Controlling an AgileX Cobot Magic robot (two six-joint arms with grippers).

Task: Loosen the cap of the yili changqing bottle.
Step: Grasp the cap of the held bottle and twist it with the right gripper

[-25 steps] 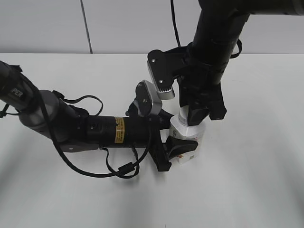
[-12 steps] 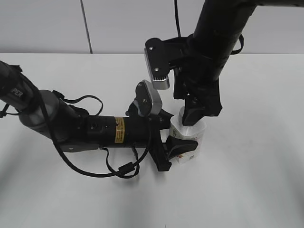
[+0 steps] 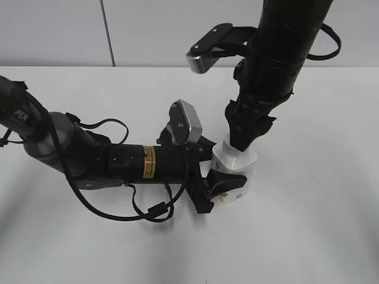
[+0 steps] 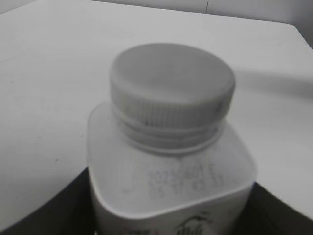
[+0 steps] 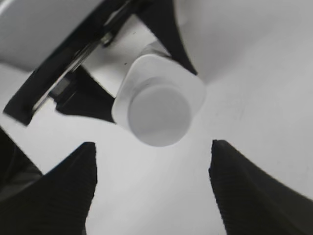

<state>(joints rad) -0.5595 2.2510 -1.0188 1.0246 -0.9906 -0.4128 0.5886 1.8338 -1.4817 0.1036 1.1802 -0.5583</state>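
Right gripper (image 5: 151, 183) hung spread apart above the cap (image 5: 159, 115), touching nothing, while the left gripper (image 3: 220, 171) clamped the yili changqing bottle (image 3: 235, 177) at centre frame; light, thin-walled, likely squashy, so grip the ribbed cap rim.

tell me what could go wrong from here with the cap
1. The right gripper is open with its jaws apart above the cap, not touching it; closing off-centre could make it slip on the ribbed edge.
2. The left gripper clamps the yili changqing bottle low on its body; twisting at the top might turn or tip the bottle in that grip.
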